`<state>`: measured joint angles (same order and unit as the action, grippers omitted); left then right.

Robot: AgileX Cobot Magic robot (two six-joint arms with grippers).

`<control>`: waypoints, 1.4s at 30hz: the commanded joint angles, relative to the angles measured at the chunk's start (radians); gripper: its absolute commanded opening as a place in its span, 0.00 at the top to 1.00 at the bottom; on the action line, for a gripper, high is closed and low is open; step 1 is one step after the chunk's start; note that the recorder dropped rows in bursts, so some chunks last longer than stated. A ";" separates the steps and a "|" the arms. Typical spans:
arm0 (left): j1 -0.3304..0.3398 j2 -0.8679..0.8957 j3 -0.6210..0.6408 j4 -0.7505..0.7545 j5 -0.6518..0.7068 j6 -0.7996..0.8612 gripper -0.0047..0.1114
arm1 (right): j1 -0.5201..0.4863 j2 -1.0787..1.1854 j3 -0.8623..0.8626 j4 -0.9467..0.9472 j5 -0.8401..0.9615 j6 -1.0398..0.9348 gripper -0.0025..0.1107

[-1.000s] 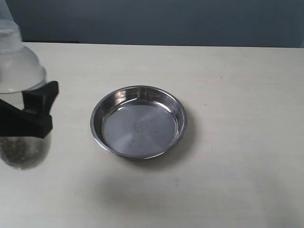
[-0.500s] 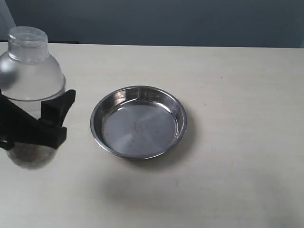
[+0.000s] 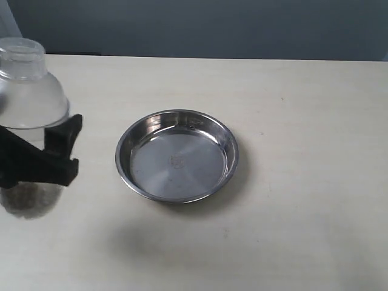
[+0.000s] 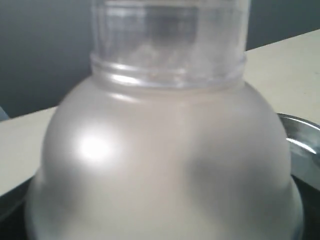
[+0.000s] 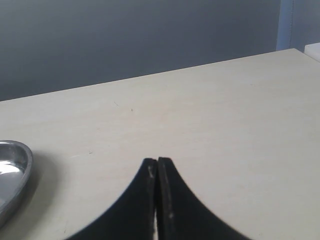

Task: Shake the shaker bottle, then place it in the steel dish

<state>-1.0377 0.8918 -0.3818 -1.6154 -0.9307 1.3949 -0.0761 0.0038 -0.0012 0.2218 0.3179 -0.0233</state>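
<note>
At the far left of the exterior view my left gripper (image 3: 41, 159) holds the shaker bottle (image 3: 29, 100) upright above the table, its black fingers (image 3: 65, 142) closed round the waist. The bottle is frosted, with a clear round cap on top and brown grains (image 3: 27, 197) in its bottom. In the left wrist view its dome (image 4: 160, 160) fills the picture and hides the jaws. The steel dish (image 3: 177, 182) lies empty on the table to the right of the bottle, apart from it; its rim (image 4: 301, 141) shows behind the bottle. My right gripper (image 5: 157, 163) is shut and empty, low over the table.
The cream table top (image 3: 303, 121) runs back to a dark grey-blue wall (image 3: 212, 27). The dish's edge (image 5: 14, 172) shows in the right wrist view, off to one side of that gripper. The right arm is out of the exterior view.
The bottle, held in my left gripper, swung right towards the dish and has come back a little to the left. The dish has not moved.
</note>
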 commanded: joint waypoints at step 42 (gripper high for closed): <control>0.057 0.013 -0.013 0.107 -0.016 -0.180 0.96 | -0.004 -0.004 0.001 0.017 -0.010 -0.003 0.98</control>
<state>-0.9852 0.9144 -0.3974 -1.5849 -0.9922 1.2636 -0.0761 0.0038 -0.0012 0.2382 0.3179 -0.0251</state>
